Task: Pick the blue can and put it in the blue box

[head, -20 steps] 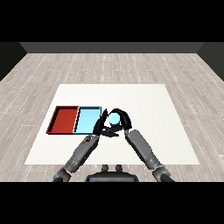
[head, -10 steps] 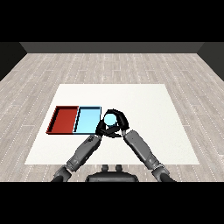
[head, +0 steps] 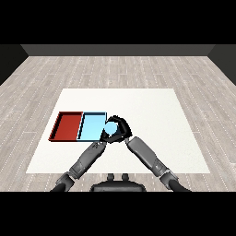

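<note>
The blue can shows its pale blue top at the right edge of the light blue tray. My right hand is curled round the can, holding it over that tray's right rim. The can's body is mostly hidden by the hand. My left hand sits just below and left of the can, close against the right hand and near the tray's front right corner. The red tray lies beside the blue tray on its left.
Both trays sit at the left middle of the white table. My two forearms cross the table's front part and converge towards the can.
My right hand has carried the can to the left, from beside the blue tray to over its right rim. The left hand has stayed close under it.
</note>
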Available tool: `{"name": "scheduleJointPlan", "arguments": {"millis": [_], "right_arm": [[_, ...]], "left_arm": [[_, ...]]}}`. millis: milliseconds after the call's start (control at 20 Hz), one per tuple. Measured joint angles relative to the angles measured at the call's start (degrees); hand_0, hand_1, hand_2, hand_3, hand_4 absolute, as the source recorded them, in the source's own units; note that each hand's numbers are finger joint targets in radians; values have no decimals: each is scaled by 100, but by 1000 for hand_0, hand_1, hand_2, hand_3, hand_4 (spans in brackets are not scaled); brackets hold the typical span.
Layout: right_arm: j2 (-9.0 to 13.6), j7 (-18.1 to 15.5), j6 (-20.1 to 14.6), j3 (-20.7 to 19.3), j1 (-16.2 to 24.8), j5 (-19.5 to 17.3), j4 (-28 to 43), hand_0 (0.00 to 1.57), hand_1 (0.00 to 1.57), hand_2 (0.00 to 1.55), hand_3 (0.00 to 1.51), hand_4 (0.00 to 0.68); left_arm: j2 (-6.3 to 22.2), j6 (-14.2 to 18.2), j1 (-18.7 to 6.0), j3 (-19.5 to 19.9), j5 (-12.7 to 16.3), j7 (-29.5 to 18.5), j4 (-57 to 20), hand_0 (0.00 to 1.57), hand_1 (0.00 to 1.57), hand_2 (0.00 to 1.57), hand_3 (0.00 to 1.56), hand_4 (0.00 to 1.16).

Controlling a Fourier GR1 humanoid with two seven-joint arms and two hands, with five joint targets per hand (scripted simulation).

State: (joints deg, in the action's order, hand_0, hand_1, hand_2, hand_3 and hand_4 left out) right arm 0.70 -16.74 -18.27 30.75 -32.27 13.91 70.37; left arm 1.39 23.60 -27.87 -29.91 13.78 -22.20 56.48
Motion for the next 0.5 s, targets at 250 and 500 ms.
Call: {"name": "scheduleJointPlan", "arguments": {"millis": [250, 500], "right_arm": [[50, -281, -151, 244, -111, 196, -215, 1454, 1454, 1460, 1393, 590], [90, -317, -376, 544, -128, 332, -104, 1442, 1442, 1451, 1393, 604]], "left_arm": [[247, 387, -130, -234, -681, 326, -90, 0, 0, 0, 0, 428], [149, 504, 175, -69, -275, -91, 102, 950, 950, 969, 849, 691]]}}
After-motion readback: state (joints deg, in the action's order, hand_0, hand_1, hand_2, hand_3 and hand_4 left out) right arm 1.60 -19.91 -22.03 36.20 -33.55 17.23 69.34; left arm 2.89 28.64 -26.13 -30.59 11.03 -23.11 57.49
